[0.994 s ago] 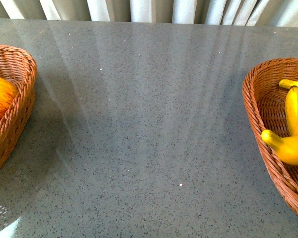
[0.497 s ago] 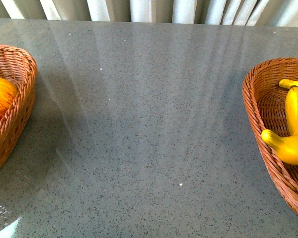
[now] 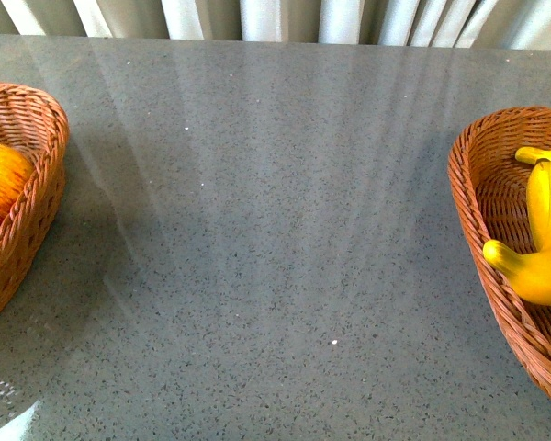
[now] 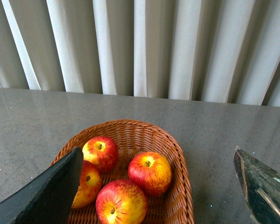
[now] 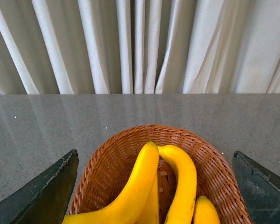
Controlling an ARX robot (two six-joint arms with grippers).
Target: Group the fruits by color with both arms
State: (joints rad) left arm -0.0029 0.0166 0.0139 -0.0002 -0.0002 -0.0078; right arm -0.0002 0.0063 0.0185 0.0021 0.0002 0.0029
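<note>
Only wrist views show claws, left claw [image 4: 154,186] gaping above four apples [image 4: 149,172], right claw [image 5: 154,186] gaping above bananas [image 5: 177,182]

Bright, even daylight; pale streaks of glare from the curtains [image 3: 257,18] run down the glossy desk [image 3: 275,239]; all views sharp, soft shadows beside the baskets [image 3: 482,211]
</note>
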